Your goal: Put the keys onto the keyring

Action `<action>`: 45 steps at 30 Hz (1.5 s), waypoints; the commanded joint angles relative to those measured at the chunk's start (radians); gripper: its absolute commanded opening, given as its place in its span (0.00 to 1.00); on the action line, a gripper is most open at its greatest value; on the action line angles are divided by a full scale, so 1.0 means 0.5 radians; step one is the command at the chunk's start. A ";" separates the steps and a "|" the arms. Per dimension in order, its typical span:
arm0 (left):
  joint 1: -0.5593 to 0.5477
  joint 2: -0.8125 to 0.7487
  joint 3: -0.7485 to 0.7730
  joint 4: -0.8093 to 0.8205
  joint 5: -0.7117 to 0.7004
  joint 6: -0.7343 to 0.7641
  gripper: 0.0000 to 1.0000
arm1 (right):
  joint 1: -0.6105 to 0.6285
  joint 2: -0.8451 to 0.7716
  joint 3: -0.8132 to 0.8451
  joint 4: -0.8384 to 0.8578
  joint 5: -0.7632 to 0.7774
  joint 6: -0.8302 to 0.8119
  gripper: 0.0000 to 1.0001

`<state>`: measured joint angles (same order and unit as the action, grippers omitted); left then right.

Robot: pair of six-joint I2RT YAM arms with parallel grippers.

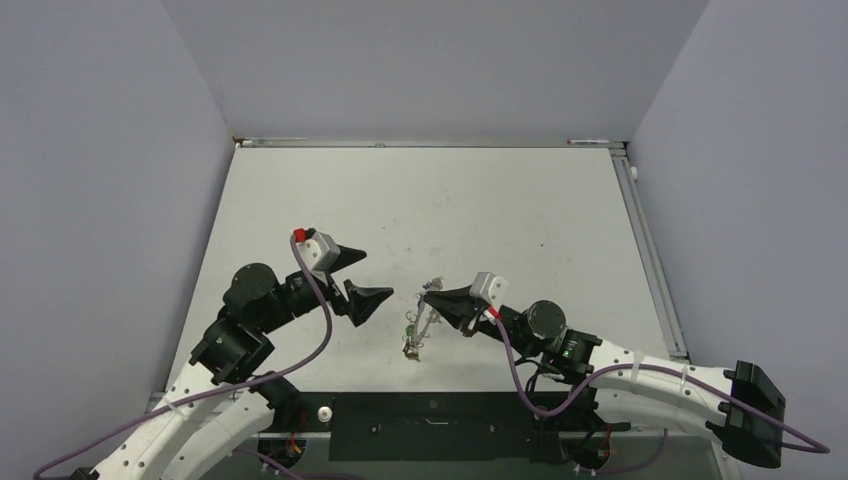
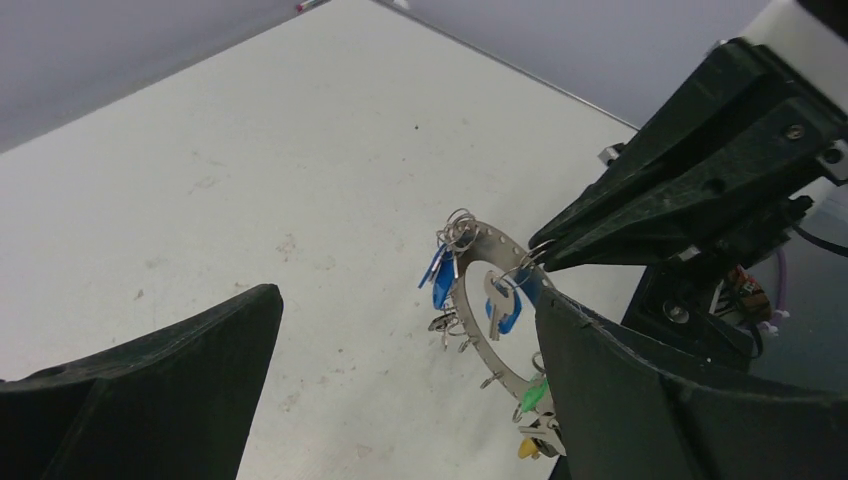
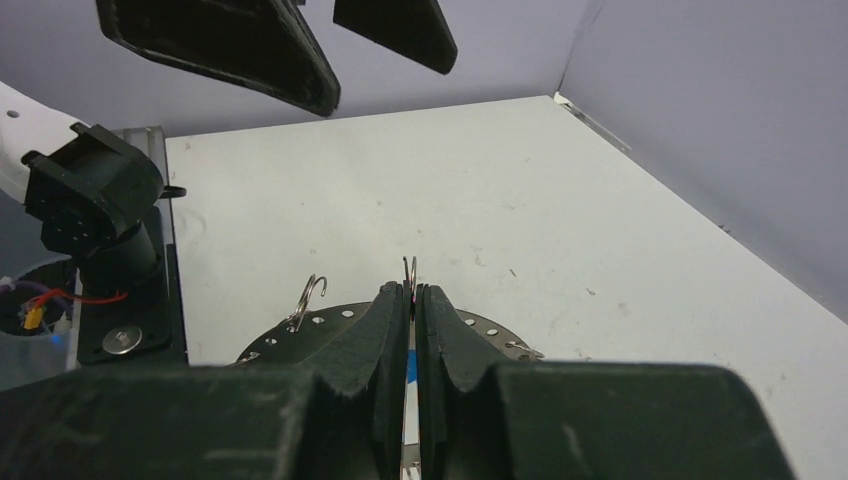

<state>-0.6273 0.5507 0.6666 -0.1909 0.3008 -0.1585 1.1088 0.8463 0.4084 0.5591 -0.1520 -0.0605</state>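
The keyring (image 2: 478, 243), a wide flat grey ring with holes, hangs tilted off the table with small keys and blue, green (image 2: 535, 393) and yellow tags on its rim. It also shows in the top view (image 1: 414, 330) and in the right wrist view (image 3: 330, 320). My right gripper (image 3: 411, 290) is shut on the small wire loop of a blue-tagged key (image 2: 497, 303) at the ring's upper rim. In the top view the right gripper (image 1: 425, 297) is at table centre. My left gripper (image 1: 372, 272) is open and empty, just left of the ring; in its wrist view one finger partly hides the ring.
The white table (image 1: 440, 200) is enclosed by grey walls on three sides. A metal rail (image 1: 650, 250) runs along the right edge. A black base plate (image 1: 440, 425) lies at the near edge between the arm bases.
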 commanded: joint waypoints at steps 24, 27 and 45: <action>0.080 -0.016 -0.278 0.887 0.999 -0.043 0.38 | -0.068 -0.116 0.171 0.083 -0.621 0.121 0.05; 0.077 0.008 -0.287 0.928 1.093 -0.090 0.36 | -0.069 -0.097 0.177 0.136 -0.645 0.187 0.05; 0.002 0.155 -0.379 1.190 1.221 -0.296 0.28 | -0.072 -0.014 0.214 0.255 -0.687 0.207 0.05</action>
<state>-0.6155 0.6262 0.4782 0.3279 0.8925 -0.2863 1.0794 0.8371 0.4564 0.5549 -0.4629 0.0364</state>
